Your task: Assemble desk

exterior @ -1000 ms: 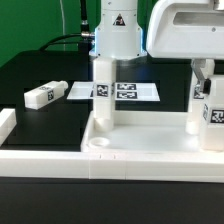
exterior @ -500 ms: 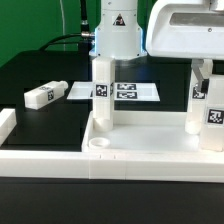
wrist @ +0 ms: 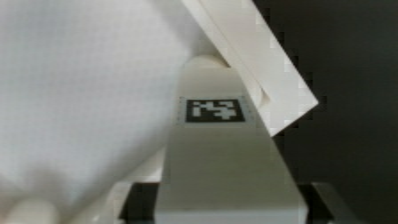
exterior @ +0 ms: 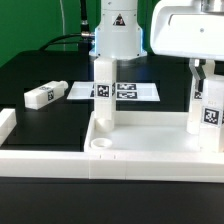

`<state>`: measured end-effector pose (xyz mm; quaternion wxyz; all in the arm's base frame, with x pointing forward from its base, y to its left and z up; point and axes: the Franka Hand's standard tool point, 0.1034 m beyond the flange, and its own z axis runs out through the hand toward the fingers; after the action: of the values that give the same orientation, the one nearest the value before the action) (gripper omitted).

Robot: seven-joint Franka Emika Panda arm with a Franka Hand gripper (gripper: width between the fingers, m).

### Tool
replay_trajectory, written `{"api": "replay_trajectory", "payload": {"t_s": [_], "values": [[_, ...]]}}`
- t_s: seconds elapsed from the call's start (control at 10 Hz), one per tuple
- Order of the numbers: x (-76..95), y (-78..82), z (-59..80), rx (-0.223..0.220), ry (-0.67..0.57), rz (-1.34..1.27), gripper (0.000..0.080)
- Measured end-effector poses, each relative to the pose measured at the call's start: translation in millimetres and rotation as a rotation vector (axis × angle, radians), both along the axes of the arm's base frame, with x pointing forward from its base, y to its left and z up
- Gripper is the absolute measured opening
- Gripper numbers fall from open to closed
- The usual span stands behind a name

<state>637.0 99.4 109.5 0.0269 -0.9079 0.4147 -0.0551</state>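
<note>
Claw (exterior: 205, 75) fingers squeeze tight on a white leg (exterior: 210, 115). You hold it straight up below the claw, its foot inside the tabletop (exterior: 150, 152).

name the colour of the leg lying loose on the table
White leg, best in the exterior view.

Bright even lighting; white parts glare; wrist view soft, close, blurred.

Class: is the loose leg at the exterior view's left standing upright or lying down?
Lying down: the loose leg rests lengthwise on the black table, away from the tabletop.
</note>
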Motion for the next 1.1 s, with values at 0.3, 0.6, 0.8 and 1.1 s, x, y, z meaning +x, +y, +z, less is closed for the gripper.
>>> {"api": "replay_trajectory", "payload": {"t_s": [0.3,0.6,0.8,1.1], "values": [[-1.0,-0.5,-0.1,0.035,0.008,-0.274,0.0290],[-1.8,-0.6,-0.3,0.089,0.020,-0.529,0.0290],[-1.8,0.0,-0.6,0.098,0.021,-0.605,0.0293],[-1.3,-0.2,-0.2,0.087,0.020,-0.509,0.0619]]}}
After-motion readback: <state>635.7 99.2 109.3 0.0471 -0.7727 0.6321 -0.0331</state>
